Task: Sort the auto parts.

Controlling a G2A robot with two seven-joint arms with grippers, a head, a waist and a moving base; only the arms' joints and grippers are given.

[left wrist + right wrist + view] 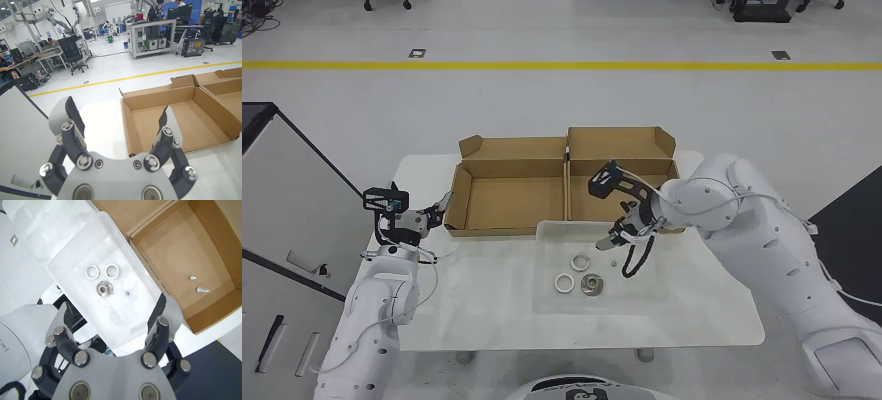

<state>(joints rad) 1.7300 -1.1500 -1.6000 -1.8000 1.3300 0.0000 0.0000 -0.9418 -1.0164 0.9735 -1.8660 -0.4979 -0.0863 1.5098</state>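
Note:
A clear plastic tray (552,300) (62,262) holds two metal rings (92,272) (112,270), a round flanged hub (104,289) (591,286) and a tiny pin (127,293). My right gripper (114,306) (616,238) hangs open and empty above the tray's far right part, near the right cardboard box (170,247) (587,196). Two small bolts (192,277) (202,290) lie in that box. The left cardboard box (189,117) (507,195) has nothing in it. At its left outer wall my left gripper (118,106) (438,212) is open and empty.
Both boxes stand side by side at the table's back, flaps raised. The white table (482,300) has bare room left of and in front of the tray. A grey panel (292,190) stands off the table's left side.

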